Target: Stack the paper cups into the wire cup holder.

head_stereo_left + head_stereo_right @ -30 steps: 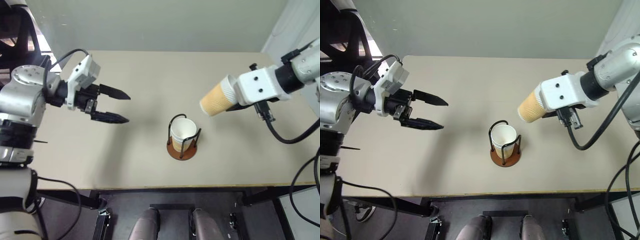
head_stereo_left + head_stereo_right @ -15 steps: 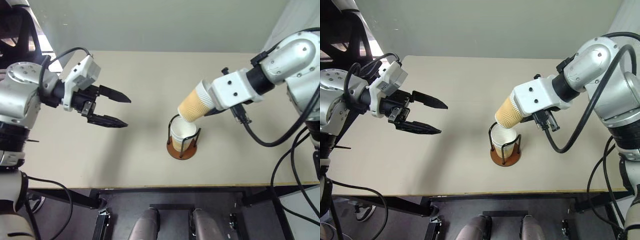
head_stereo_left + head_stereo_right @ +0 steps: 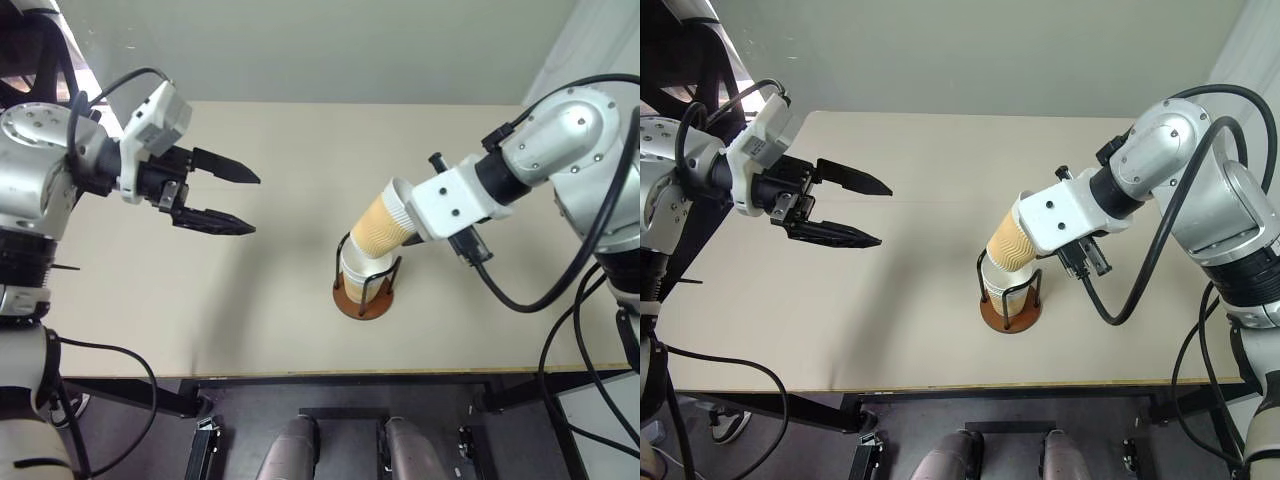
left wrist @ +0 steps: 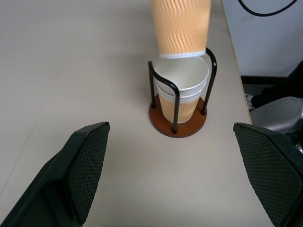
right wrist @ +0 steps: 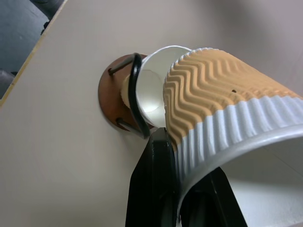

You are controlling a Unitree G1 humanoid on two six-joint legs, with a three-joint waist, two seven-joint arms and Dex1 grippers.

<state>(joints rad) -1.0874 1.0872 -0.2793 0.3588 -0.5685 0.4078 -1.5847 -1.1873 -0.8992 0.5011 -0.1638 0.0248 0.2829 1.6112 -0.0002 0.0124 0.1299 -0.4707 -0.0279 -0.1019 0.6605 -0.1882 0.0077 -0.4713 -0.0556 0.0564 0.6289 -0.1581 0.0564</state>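
On the beige tabletop (image 3: 250,300) stands the wire cup holder (image 3: 365,285), a small round reddish-brown disc base with two upright black wire loops, placed a little toward the near edge and roughly midway between the two arms. Inside the loops sit nested paper cups (image 4: 182,92), tan and ribbed outside, white inside with rolled white rims; two rims show one just above the other in the left wrist view. The right gripper (image 5: 177,189) is clamped on the rim of a third paper cup (image 3: 380,228) of the same ribbed tan and white make, one black finger (image 5: 156,179) pressed on the outside of the cup's wall and the other inside the mouth. This held cup is tilted, its base pointing down and toward the robot's left, with the base right at the mouth of the top nested cup and between the upper ends of the wire loops; whether the base already touches the cup below cannot be told. The left gripper (image 3: 235,200) hangs in the air above the table on the robot's left side, well apart from the holder, its two black fingers (image 3: 222,167) spread wide and holding nothing, pointing across toward the holder, which shows between its fingertips in the left wrist view.
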